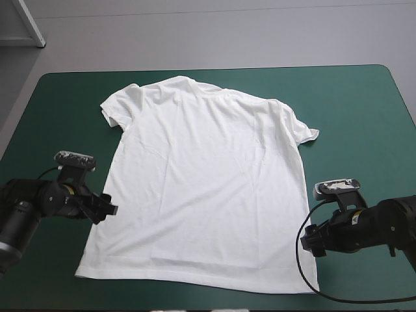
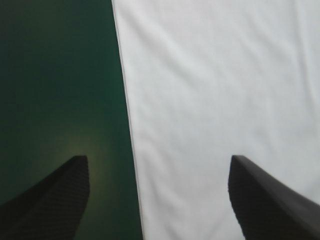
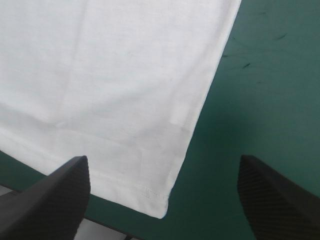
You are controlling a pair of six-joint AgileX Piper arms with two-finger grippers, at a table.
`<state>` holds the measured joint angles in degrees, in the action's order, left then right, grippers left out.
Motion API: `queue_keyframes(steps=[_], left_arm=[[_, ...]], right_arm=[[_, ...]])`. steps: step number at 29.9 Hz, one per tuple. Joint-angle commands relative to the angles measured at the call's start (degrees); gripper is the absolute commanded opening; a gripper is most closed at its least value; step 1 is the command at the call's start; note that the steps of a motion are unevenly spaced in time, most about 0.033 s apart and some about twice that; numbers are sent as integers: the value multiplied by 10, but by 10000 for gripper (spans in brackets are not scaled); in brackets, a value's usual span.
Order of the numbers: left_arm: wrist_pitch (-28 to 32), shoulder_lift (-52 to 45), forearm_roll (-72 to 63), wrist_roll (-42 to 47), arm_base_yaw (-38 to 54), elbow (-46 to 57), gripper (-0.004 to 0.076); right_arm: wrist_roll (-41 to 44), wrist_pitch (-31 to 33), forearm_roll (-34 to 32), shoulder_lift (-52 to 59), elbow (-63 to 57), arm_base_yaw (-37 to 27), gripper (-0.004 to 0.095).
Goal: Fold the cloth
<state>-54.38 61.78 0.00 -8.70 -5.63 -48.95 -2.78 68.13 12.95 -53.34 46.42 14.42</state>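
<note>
The left gripper [image 1: 107, 209] is at the side of the T-shirt [image 1: 201, 175], about halfway down. Its fingers are wide apart and hold nothing. In the left wrist view the side edge [image 2: 131, 150] runs between them. One finger [image 2: 65, 195] is over the bare cover [image 2: 55, 75] and the other is over white cloth. If this gripper comes down too far out, I think it can pinch only cover and miss. If it slides in flat, it can push the cloth into a bump.

The T-shirt lies flat in the middle of the cover. Its sleeves [image 1: 114, 107] are toward the far edge and its hem [image 1: 195, 276] is toward the near edge. It is turned a little, not straight with the cover. It is not folded yet. It has two layers, so a shallow pinch may lift just the top one. Then the shirt would open like a bag.

The right gripper [image 1: 311, 242] is at the other side, close to the near corner [image 3: 161, 212]. Its fingers are wide too, and empty. In the right wrist view the corner lies between them, about midway. A grab there may catch only the tip, and the tip could slip out on the way up.

The two grippers are not level. The left one is farther from the hem than the right one. If both lift from where they are, the fold may come out crooked.
</note>
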Motion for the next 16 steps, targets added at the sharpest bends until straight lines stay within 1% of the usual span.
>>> queue_keyframes(steps=[1, 4, 9, 14, 16], left_arm=[[89, 51, 0, 7, -1, -56, 564], [125, 123, 0, 24, -1, -113, 560], [177, 241, -4, 32, -1, -208, 538], [157, 356, -4, 41, -1, -319, 538], [156, 388, -4, 47, -1, -350, 538]], right_arm=[[11, -5, 5, 6, 26, -4, 766], [13, -5, 21, 8, 27, -4, 765], [28, -5, 22, 35, 27, -4, 765], [54, -5, 17, 77, 27, -4, 765], [59, -5, 18, 88, 27, -4, 765]])
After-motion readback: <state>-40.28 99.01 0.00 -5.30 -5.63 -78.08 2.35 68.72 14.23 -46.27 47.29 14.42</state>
